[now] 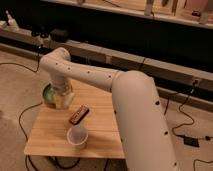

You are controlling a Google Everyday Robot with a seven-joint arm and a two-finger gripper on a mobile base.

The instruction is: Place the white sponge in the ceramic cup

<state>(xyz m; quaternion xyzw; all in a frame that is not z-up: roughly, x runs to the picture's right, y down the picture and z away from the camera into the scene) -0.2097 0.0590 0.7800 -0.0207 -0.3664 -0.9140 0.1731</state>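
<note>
The ceramic cup (77, 136) is a small plain white cup standing upright near the front edge of the wooden table (102, 137). The white sponge does not show; it may be hidden under the arm. My gripper (62, 100) hangs from the wrist at the table's back left, over the right side of the green bowl (49, 95). It is well behind and left of the cup. My large white arm (135, 110) sweeps in from the lower right and covers the right half of the table.
A dark brown rectangular bar (79, 115) lies between the bowl and the cup. Cables (25, 115) run over the floor left and right of the table. A dark shelf unit (125, 30) runs behind the table.
</note>
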